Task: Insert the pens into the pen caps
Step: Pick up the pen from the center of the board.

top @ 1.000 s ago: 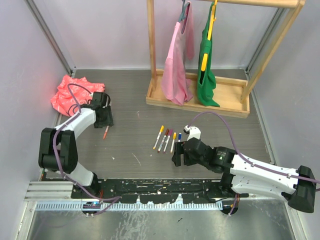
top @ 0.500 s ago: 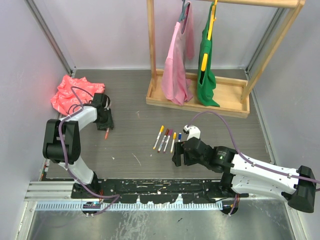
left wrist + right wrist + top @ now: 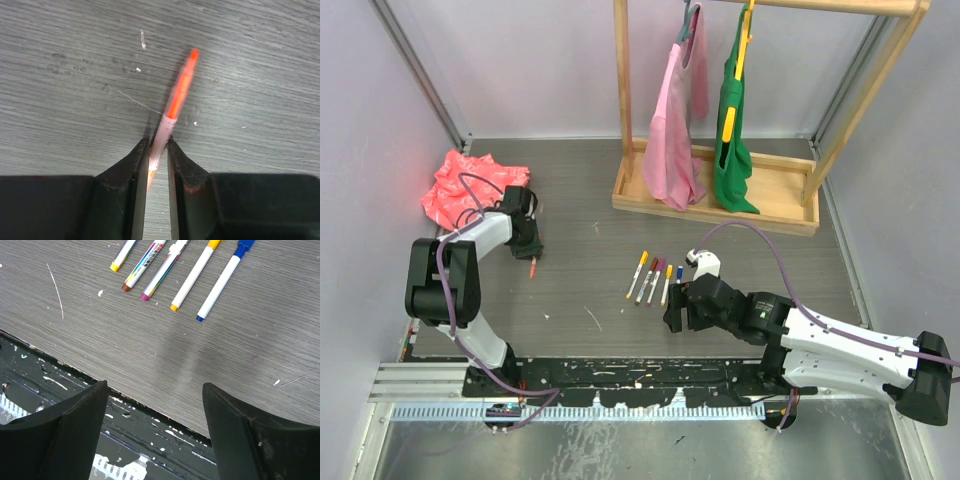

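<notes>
there, left end effector [image 3: 157,146] clamped on orange pen [image 3: 179,92] near pink cloth [image 3: 465,187]; right end effector [image 3: 154,390] apart.

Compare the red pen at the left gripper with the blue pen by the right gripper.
The red pen lies alone, its barrel in the shut jaws of the left gripper; the blue pen lies free at the end of a row of pens, before the open right gripper. The red pen's end is red-orange; the blue pen's ends are blue. Both have white barrels and rest on the table.
</notes>
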